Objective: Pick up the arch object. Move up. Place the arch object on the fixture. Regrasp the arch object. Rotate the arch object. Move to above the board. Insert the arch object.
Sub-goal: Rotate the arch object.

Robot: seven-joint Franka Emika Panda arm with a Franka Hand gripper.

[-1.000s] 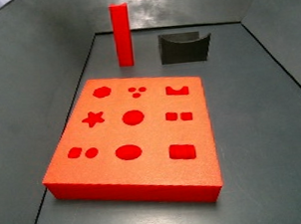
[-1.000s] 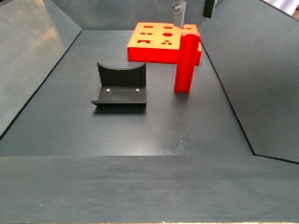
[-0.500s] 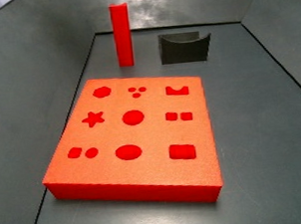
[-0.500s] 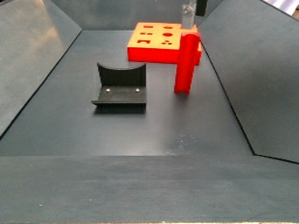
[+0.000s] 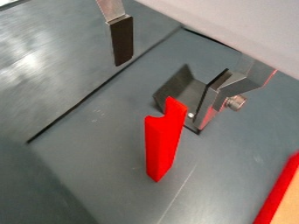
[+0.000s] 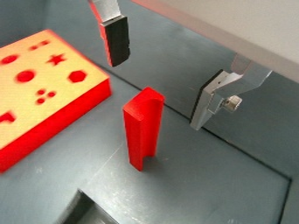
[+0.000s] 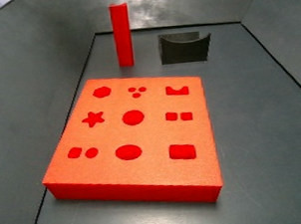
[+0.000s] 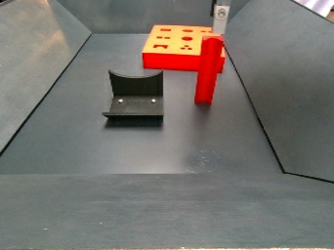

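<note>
The arch object (image 7: 122, 35) is a slim red bar standing upright on the dark floor beside the fixture, also seen in a side view (image 8: 206, 68). In both wrist views its notched top (image 5: 166, 131) (image 6: 140, 122) lies below and between the fingers. My gripper (image 5: 172, 68) (image 6: 163, 70) is open and empty above the bar, apart from it. Only a finger tip shows in a side view (image 8: 220, 12). The fixture (image 7: 183, 47) (image 8: 133, 96) (image 5: 184, 87) is empty. The board (image 7: 134, 121) (image 8: 181, 44) (image 6: 41, 79) lies flat with its shaped holes empty.
Sloping grey walls (image 7: 39, 40) (image 8: 39, 68) enclose the floor on all sides. The board's edge shows in a wrist view (image 5: 281, 192).
My gripper's fingers have turned at the top edge of a side view. The arch object, fixture and board have not moved.
</note>
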